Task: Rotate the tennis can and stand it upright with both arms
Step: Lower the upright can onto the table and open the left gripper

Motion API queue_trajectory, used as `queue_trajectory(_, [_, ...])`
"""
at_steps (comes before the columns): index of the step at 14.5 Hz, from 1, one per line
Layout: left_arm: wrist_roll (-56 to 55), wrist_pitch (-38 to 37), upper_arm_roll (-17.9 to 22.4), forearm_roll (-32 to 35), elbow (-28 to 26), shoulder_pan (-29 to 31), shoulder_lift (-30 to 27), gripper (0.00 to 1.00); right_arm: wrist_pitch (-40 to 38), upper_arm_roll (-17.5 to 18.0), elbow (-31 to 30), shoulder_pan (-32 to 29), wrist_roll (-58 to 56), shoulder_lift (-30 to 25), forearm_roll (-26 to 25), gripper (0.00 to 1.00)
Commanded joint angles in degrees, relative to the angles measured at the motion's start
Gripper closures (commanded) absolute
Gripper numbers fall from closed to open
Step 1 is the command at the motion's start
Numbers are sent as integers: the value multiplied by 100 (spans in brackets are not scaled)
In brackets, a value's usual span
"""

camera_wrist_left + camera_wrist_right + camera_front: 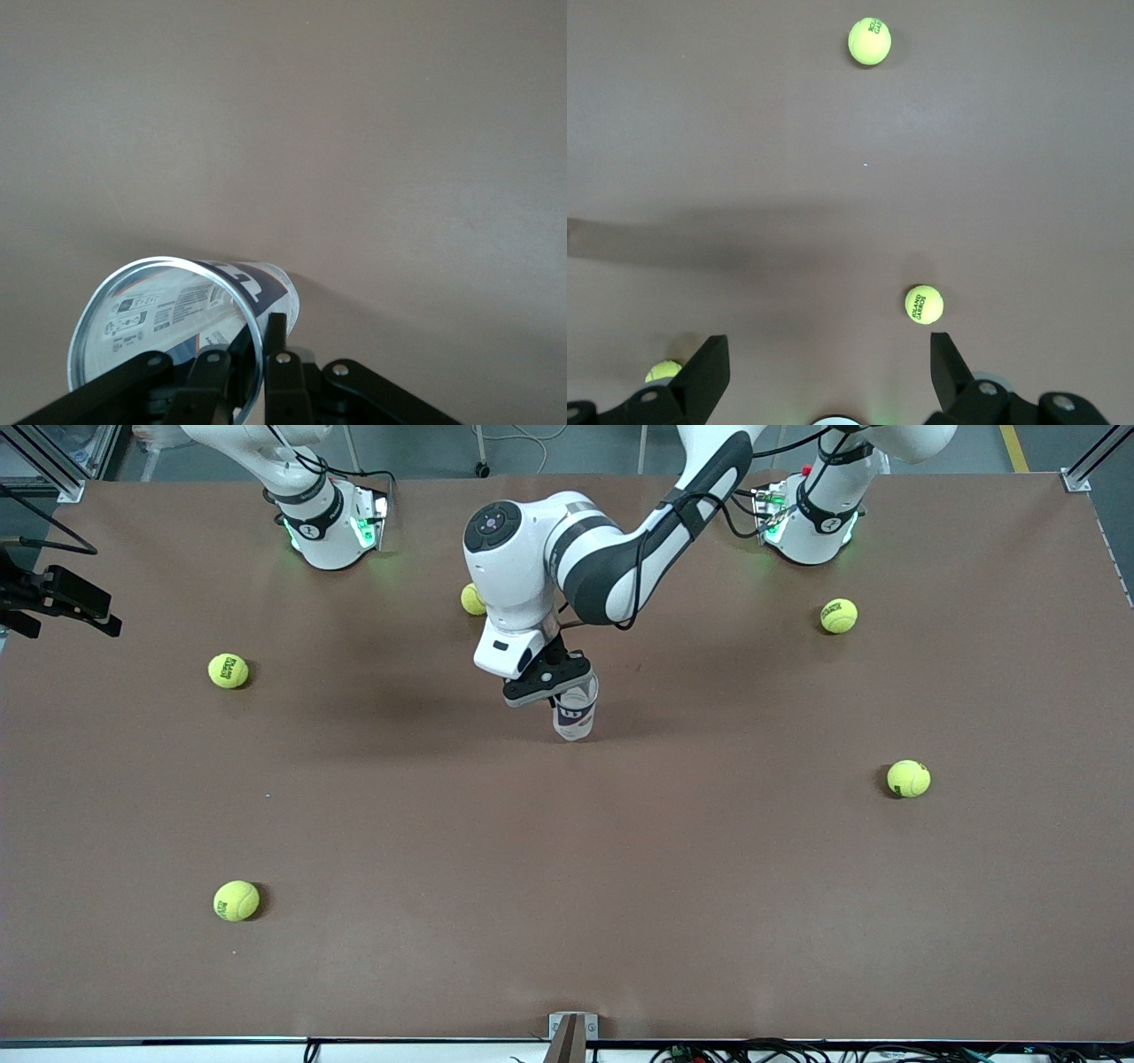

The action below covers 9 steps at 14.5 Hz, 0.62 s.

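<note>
From my seat I've got the left arm (pixel 620 558) reaching in from its base to mid-table, and the left gripper (pixel 567 691) is down on the tennis can (pixel 576 713), fingers (pixel 276 341) pinched tight on the can's open rim, one inside the mouth and one outside the wall as far as the left wrist cam shows. The can sits roughly at table centre; in the front cam it looks close to upright under the gripper w/ the navy-and-white label facing the camera, while the wrist cam shows it tilted relative to the gripper, silver rim ring toward the lens and printed label text visible through the clear wall. Can't tell whether its base is touching the table (pixel 567 886). The right arm (pixel 301 478) waits near its own base; the right gripper (pixel 824 372) is at the far left edge of the front cam and its wrist cam shows both fingers spread wide, nothing btwn them, over bare table w/ tennis balls below. Five balls (pixel 229 670) lie scattered: one near the right arm's end, one (pixel 236 901) nearer the front cam at that end, one (pixel 472 599) partly hidden by the left arm's wrist, two (pixel 838 615) (pixel 908 779) toward the left arm's end, all well apart from the can
</note>
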Motion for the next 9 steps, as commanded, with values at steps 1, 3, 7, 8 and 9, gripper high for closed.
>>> queue_trajectory(1, [-81, 2, 43, 74, 202, -14, 178, 98, 89, 53, -224, -113, -200, -208, -71, 0])
queue_trajectory(3, [-81, 11, 42, 65, 202, -32, 214, 90, 89, 62, -232, -113, -182, -226, -62, 0])
queue_trajectory(7, [-81, 11, 42, 65, 202, -23, 222, 72, 62, 35, -241, -122, -182, -261, -53, 0])
queue_trajectory(8, [-72, 11, 34, 56, 202, -23, 222, 68, 45, 35, -241, -122, -182, -270, -36, 0])
queue_trajectory(9, [-72, 11, 34, 47, 202, -23, 205, 58, 36, 35, -241, -113, -174, -278, -27, 0])
